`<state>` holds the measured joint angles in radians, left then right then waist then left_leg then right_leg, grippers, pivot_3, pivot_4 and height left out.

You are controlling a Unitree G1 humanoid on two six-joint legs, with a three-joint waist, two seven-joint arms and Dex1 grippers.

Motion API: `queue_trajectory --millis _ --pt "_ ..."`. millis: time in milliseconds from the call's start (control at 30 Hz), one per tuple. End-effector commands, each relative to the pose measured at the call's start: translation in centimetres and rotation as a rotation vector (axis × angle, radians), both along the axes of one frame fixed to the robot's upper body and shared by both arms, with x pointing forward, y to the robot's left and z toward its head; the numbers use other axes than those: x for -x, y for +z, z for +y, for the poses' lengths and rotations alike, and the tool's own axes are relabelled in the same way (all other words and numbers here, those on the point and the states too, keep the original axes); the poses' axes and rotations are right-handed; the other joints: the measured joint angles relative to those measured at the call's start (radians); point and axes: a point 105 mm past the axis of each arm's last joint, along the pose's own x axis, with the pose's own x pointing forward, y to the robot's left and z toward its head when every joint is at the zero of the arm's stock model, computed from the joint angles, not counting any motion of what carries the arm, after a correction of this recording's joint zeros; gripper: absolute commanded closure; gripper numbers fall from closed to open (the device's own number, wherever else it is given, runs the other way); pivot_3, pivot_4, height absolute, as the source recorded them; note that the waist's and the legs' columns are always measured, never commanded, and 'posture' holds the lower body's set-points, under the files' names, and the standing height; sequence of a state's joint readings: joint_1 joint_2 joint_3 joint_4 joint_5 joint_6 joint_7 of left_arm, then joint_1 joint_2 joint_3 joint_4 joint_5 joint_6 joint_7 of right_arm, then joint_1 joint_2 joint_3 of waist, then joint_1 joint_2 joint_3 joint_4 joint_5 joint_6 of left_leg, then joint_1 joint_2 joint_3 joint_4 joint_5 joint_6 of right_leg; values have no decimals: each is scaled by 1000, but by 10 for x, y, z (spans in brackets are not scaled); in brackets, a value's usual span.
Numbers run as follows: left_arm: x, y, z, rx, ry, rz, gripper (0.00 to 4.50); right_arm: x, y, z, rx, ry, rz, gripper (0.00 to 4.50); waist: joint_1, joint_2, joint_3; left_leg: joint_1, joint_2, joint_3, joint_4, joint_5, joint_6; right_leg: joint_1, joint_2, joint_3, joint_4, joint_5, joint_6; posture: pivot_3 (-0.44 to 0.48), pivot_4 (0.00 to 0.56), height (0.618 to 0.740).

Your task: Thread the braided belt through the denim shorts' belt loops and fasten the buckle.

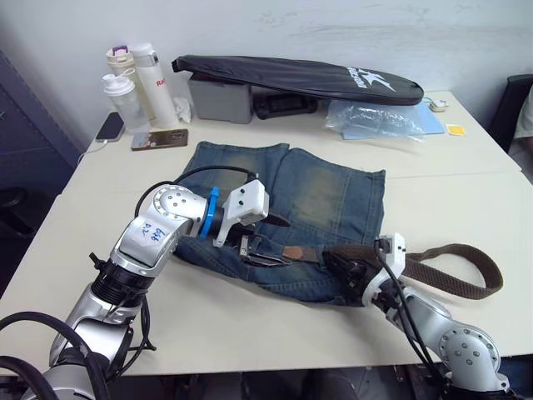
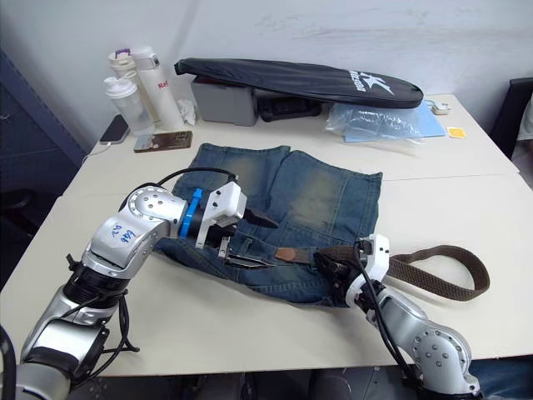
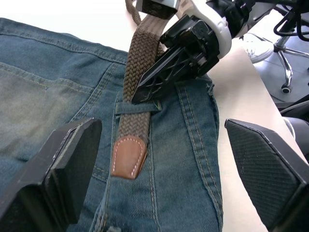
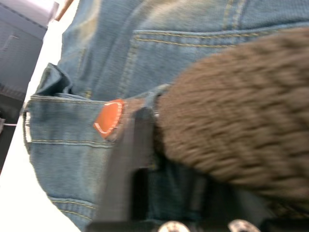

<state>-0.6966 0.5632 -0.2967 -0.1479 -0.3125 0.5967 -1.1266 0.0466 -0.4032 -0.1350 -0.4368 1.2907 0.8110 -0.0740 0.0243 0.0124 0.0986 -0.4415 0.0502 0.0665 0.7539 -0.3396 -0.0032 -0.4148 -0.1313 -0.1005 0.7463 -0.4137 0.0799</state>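
Observation:
The denim shorts [image 1: 308, 196] lie flat on the table, waistband toward me. The braided belt [image 1: 466, 271] loops out over the table on the right and runs back along the waistband. In the left wrist view it passes under one of the belt loops [image 3: 137, 107], and its tan leather end [image 3: 129, 155] lies flat on the denim. My right gripper [image 1: 340, 260] is slightly open on the belt at the waistband's right end, one of its black fingers [image 3: 169, 72] lying on the strap. My left gripper [image 1: 281, 242] hovers open over the waistband, straddling the tan end. The buckle is hidden.
At the back of the table lie a long black bag [image 1: 300, 77], a grey box [image 1: 221, 100], clear plastic wrap [image 1: 371, 118], bottles [image 1: 133, 83] and a phone [image 1: 110, 127]. The table's near edge [image 1: 250, 362] is close below the shorts.

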Motion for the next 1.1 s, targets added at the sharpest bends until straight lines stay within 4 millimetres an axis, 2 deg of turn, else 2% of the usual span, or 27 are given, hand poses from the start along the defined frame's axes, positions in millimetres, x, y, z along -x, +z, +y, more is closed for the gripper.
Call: queue_trajectory --millis 33,100,133,167,333,533,633,733,833,933,1100 --pt "-1 9 -1 7 -17 -51 0 8 12 -15 45 1 -32 1566 3 2 -1 0 0 0 0 0 0 0 0 -1 0 0 0 0 150 622" --pt "-3 9 0 4 -14 -54 0 15 21 -25 103 5 -58 613 6 4 -2 -1 -1 0 -1 -2 -1 0 0 -1 0 0 0 0 150 622" --pt "-4 9 1 3 -14 -55 0 18 23 -28 124 7 -64 281 6 4 -3 -2 -1 0 -1 -3 -2 0 0 -1 0 0 0 0 150 622" --pt "-4 8 2 2 -13 -55 0 20 25 -30 155 13 -72 132 6 4 -3 -2 -1 1 -1 -3 -2 1 0 -1 0 0 0 0 150 622" --pt "-9 8 4 -7 -15 -62 0 61 29 -19 325 237 -83 132 6 4 -3 -3 -2 1 -1 -4 -1 2 -1 -1 -3 0 0 0 150 622" --pt "-11 8 4 -13 -31 -69 0 81 35 -5 357 398 -103 132 5 3 -3 -3 0 -1 -3 -3 0 5 0 -2 -6 0 0 0 150 622" --pt "-12 9 4 -14 -33 -71 0 79 46 -1 474 461 -216 132 5 3 -3 -2 -1 -1 -2 -3 0 5 0 -3 -6 0 0 0 150 622" --pt "-14 7 10 -29 -20 -70 0 70 58 4 752 580 -389 132 4 3 -2 1 -1 -1 -3 -3 0 4 2 -4 -11 0 1 0 150 622" --pt "-15 1 18 -60 -5 -70 0 60 60 9 972 686 -532 132 3 2 -2 2 -2 0 -5 -3 0 5 2 -4 -15 1 2 0 150 622" --pt "-15 -1 24 -72 6 -71 0 55 52 16 1055 789 -601 132 3 1 -2 2 -1 -1 -7 -3 0 5 2 -4 -15 1 2 0 150 622" --pt "-11 2 33 -80 -1 -77 0 55 21 20 1135 954 -602 132 3 1 -2 1 -2 0 -6 -3 -1 4 1 -4 -14 1 2 0 150 622"
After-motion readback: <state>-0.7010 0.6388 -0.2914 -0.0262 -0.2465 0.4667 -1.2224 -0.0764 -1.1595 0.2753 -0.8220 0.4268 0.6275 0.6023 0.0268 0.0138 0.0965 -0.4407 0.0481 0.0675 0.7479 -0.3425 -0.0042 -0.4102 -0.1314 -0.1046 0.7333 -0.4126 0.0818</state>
